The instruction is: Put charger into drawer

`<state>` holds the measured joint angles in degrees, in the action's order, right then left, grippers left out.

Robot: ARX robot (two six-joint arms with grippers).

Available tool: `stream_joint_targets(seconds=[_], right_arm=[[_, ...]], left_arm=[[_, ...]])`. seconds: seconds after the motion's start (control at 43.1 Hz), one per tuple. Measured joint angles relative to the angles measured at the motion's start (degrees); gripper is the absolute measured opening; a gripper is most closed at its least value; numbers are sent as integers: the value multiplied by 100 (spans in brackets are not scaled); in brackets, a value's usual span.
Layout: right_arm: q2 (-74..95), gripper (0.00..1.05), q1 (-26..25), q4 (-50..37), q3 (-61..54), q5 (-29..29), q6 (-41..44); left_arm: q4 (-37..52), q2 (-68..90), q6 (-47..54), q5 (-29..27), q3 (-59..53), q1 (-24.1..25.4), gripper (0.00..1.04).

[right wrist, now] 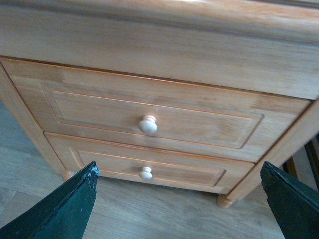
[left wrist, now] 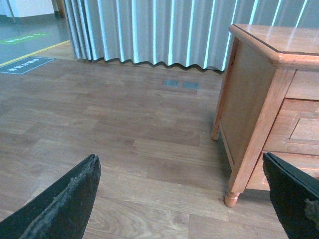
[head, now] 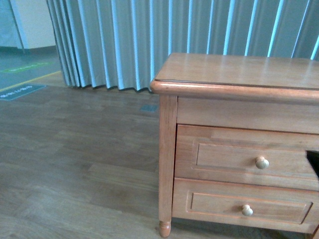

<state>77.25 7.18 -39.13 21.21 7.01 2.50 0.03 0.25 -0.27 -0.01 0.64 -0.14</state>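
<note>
In the right wrist view, the two dark fingers (right wrist: 60, 209) of the right claw (right wrist: 177, 206) are seen spread wide apart, and nothing is held between them. The drawer (right wrist: 149, 117) lies beyond the gap between them, fully closed, with its round pale knob (right wrist: 147, 124) facing the claw but well apart from it. Under it the shallower lower drawer (right wrist: 149, 167) is also closed.

In the left wrist view, the left claw (left wrist: 182, 201) is likewise wide open and empty over the wooden floor (left wrist: 114, 134), and the cabinet (left wrist: 249, 109) stands to one side of it.

The charger cannot be seen in any view. In the front view the cabinet is cut off at the right edge, where a dark shape (head: 314, 164) is hard to make out. Behind the cabinet a pleated curtain (head: 149, 35) hangs.
</note>
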Motion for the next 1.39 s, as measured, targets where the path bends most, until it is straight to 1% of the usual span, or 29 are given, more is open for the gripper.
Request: stream_joint_targets(seconds=[0.139,0.186,0.255,0.279,0.302,0.325,0.372,0.418,0.441,0.511,0.674,0.79,0.883,0.952,1.394], right_arm=[[-1720,96,-229,992,-522,-160,-131],[-2643,96,-354,1602,-719,-256,-216],[-3383,96,-393,2138,-837,-173,-195],[-3941,96,-439,2304,-918,-219,-181],[-3930,93,-496,2074,-1003,-356,-192],[-3932,89,-562,1799,-1108,-518,-192],[-3980,82,-638,1338,-1296,-638,-190],[-4074,75,-675,1126,-1401,-651,-192],[-4155,70,-695,1099,-1443,-656,-195],[-4402,54,-704,1152,-1569,-673,-192],[-4776,27,-704,1394,-1733,-678,-192],[-5163,1,-706,1648,-1838,-691,-192],[-5414,2,-706,1827,-1915,-691,-195],[-5528,2,-706,1720,-2096,-691,-195],[-6472,2,-706,2640,-2094,-693,-195]], left_arm=[[0,0,0,0,0,0,99],[0,0,0,0,0,0,99],[0,0,0,0,0,0,99],[0,0,0,0,0,0,99],[0,0,0,0,2,0,99],[0,0,2,0,0,0,99],[0,0,0,0,0,0,99],[0,0,2,0,0,0,99],[0,0,0,-2,0,0,99],[0,0,0,0,0,0,99],[0,0,2,0,0,0,99],[0,0,2,0,0,0,99],[0,0,0,0,2,0,99],[0,0,0,0,0,0,99],[0,0,2,0,0,0,99]])
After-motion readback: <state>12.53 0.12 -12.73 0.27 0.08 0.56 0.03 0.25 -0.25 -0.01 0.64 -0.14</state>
